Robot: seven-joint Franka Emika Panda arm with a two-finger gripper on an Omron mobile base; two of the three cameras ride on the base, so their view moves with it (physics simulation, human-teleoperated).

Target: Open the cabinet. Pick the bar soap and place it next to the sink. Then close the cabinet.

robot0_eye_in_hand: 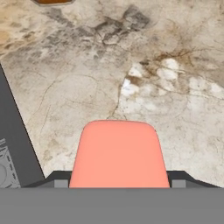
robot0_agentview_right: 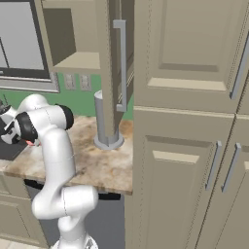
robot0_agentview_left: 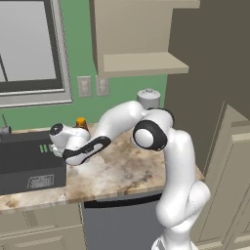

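Bar soap [robot0_eye_in_hand: 119,153] sits between the two dark fingertips [robot0_eye_in_hand: 57,178] of the end effector [robot0_eye_in_hand: 118,181], filling the gap from one tip to the other, salmon-pink face toward the hand camera. Jaws stand wide yet closed against the block's sides, so clamped on the soap rather than free. Held just above the marbled brown surface [robot0_eye_in_hand: 144,78], not visibly touching it. Dark sink edge [robot0_eye_in_hand: 13,144] runs along the left of the hand view, just beside the soap. Rim of an amber-orange jar [robot0_eye_in_hand: 52,1] peeks in at the top edge, well apart from the block.

From the left base view, end effector [robot0_agentview_left: 62,152] reaches low over the surface [robot0_agentview_left: 117,171], right next to the dark sink [robot0_agentview_left: 29,166]; jar [robot0_agentview_left: 81,123] stands behind it near the green wall. Cabinet [robot0_agentview_left: 141,36] hangs above with its inside shelf exposed. From the right base view, cabinet door [robot0_agentview_right: 115,63] swung open, edge-on, silver bar handle [robot0_agentview_right: 121,63] facing the camera; a sliver of pink soap [robot0_agentview_right: 30,143] visible under the arm's elbow.
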